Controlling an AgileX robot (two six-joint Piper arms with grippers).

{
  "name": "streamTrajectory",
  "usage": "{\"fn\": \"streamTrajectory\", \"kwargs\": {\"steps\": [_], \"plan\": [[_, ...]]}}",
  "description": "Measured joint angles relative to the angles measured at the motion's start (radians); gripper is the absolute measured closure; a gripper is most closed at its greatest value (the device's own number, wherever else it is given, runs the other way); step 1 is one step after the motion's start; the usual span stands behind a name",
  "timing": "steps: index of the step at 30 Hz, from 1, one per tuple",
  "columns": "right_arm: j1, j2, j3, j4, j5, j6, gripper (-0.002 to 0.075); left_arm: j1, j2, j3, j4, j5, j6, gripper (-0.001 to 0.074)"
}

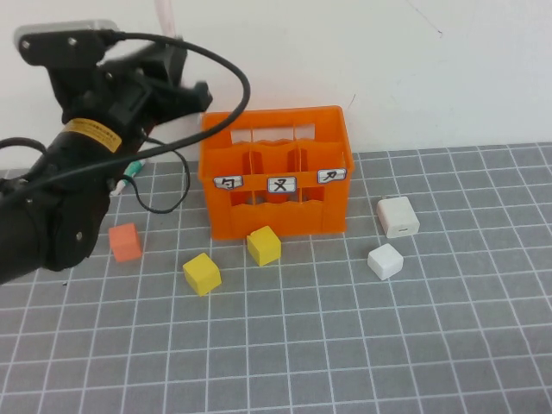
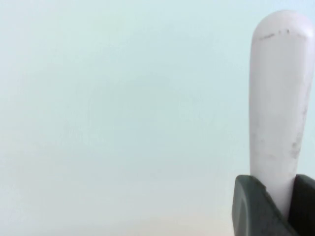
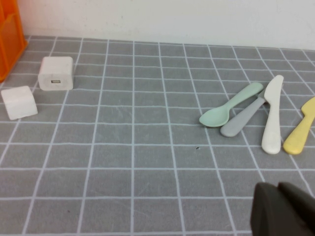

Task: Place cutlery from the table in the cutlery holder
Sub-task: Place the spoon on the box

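One spoon [image 2: 278,98] in left gripper [image 1: 194,93] near wall [image 1: 388,60]; right gripper [image 3: 285,211] over table [image 3: 147,147].

My raised left gripper [image 1: 177,65] is motion-blurred, hiding most of the pale pink plastic spoon [image 1: 164,15]. My right gripper [image 3: 283,209] is cropped; so is 1 yellow utensil [image 3: 300,132].

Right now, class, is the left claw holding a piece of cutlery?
Yes, the left claw is shut on a pale spoon handle that sticks up against the wall.
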Motion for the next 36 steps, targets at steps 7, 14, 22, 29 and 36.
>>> {"fn": "streamTrajectory", "kwargs": {"steps": [7, 14, 22, 29, 36], "plan": [[0.0, 0.0, 0.0, 0.0, 0.0, 0.0, 0.0729, 0.0, 0.104, 0.001, 0.045, -0.214, -0.025, 0.0624], [0.0, 0.0, 0.0, 0.0, 0.0, 0.0, 0.0729, 0.0, 0.241, 0.001, 0.062, -0.276, -0.004, 0.0624], [0.0, 0.0, 0.0, 0.0, 0.0, 0.0, 0.0729, 0.0, 0.363, -0.078, 0.087, -0.222, 0.053, 0.0641], [0.0, 0.0, 0.0, 0.0, 0.002, 0.007, 0.0729, 0.0, 0.376, -0.126, 0.12, -0.166, 0.108, 0.0485], [0.0, 0.0, 0.0, 0.0, 0.002, 0.0, 0.0729, -0.002, 0.226, -0.031, 0.193, -0.157, 0.127, 0.0384]]}}
